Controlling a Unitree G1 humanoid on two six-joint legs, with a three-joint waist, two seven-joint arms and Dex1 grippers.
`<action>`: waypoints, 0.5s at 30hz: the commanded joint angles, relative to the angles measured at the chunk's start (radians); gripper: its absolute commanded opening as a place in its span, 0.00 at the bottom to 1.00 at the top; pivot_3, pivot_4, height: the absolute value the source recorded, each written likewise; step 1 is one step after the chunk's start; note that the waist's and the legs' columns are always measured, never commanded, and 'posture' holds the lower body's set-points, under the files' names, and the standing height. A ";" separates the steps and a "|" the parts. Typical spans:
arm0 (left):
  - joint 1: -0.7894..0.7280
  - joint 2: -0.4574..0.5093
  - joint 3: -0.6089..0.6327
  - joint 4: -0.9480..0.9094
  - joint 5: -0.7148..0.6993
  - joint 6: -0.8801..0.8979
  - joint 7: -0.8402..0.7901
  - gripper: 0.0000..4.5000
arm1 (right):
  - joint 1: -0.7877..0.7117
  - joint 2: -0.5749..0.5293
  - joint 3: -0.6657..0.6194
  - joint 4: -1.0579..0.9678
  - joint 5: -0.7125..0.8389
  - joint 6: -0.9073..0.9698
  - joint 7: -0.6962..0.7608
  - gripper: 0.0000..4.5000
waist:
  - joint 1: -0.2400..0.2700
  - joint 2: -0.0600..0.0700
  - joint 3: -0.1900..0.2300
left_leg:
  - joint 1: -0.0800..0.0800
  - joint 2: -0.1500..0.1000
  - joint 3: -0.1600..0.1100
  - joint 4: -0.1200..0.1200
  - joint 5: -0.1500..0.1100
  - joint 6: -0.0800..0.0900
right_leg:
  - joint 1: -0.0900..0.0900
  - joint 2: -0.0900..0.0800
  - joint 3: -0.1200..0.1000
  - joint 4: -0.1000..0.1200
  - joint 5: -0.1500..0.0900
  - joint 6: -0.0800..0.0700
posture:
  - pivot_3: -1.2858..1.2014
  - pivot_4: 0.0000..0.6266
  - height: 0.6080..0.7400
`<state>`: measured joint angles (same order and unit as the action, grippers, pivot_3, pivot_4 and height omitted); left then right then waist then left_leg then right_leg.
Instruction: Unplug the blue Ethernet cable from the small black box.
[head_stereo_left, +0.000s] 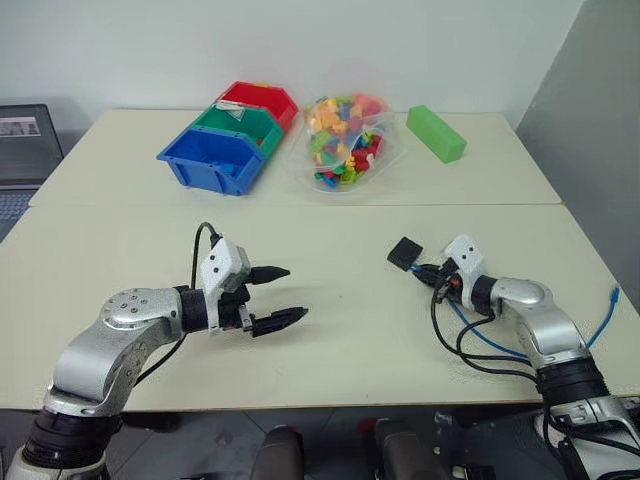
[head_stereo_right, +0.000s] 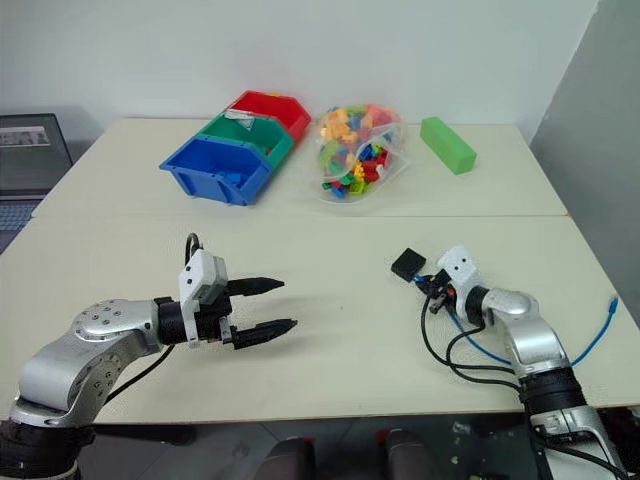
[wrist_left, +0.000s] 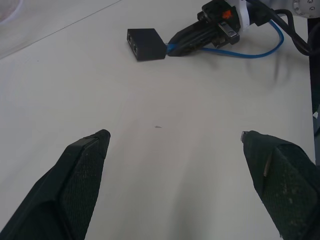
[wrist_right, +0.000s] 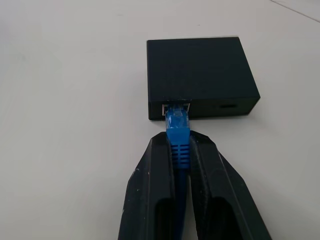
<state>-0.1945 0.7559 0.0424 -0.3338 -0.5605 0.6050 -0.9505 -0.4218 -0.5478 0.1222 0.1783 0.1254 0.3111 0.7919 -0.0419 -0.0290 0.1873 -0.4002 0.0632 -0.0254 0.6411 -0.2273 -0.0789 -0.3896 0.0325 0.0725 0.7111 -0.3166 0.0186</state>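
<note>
Right wrist view has the good stuff: my right hand (wrist_right: 181, 150) is clamped tight on the strain boot of the blue Ethernet cable (wrist_right: 178, 131), just behind the plug, which is still seated in the small black box (wrist_right: 200, 75). The box sits flat on the counter (head_stereo_left: 330, 330), right in front of those fingers. My left hand (head_stereo_left: 281, 297) hovers wide open, holding nothing, well apart from the box. So the grab is done, the pull isn't. I reckon next is lifting the box by the cable toward my left hand, then the pull, maybe with the left pinning the box so it doesn't drag along.
</note>
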 joint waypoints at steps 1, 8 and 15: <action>-0.044 -0.025 -0.011 0.026 -0.009 0.006 0.002 1.00 | -0.039 -0.040 0.041 -0.082 -0.051 -0.107 0.056 0.03 | 0.000 0.000 0.000 | 0.000 0.000 0.000 0.000 0.000 0.000 | 0.000 0.000 0.000 0.000 0.000 0.000 | 0.52 0.24 1.00; -0.184 -0.094 0.066 0.159 -0.195 0.194 0.000 1.00 | -0.131 -0.086 0.133 -0.219 -0.143 -0.372 0.149 0.03 | -0.006 0.001 0.001 | 0.000 0.000 0.000 0.000 0.000 0.000 | -0.001 0.000 -0.001 0.000 0.000 0.000 | 0.52 0.24 1.00; -0.322 -0.133 0.137 0.262 -0.371 0.386 0.016 1.00 | -0.220 -0.062 0.181 -0.287 -0.159 -0.507 0.199 0.03 | -0.008 0.001 0.002 | -0.001 0.000 -0.001 0.000 0.000 0.000 | 0.000 0.000 -0.001 0.000 0.000 0.000 | 0.52 0.24 1.00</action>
<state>-0.4962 0.6281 0.1402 -0.0664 -0.8743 0.9539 -0.9422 -0.6215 -0.6070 0.3104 -0.0740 -0.0292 -0.1624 0.9809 -0.0504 -0.0283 0.1889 -0.4013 0.0631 -0.0264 0.6414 -0.2273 -0.0790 -0.3897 0.0326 0.0713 0.7110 -0.3166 0.0188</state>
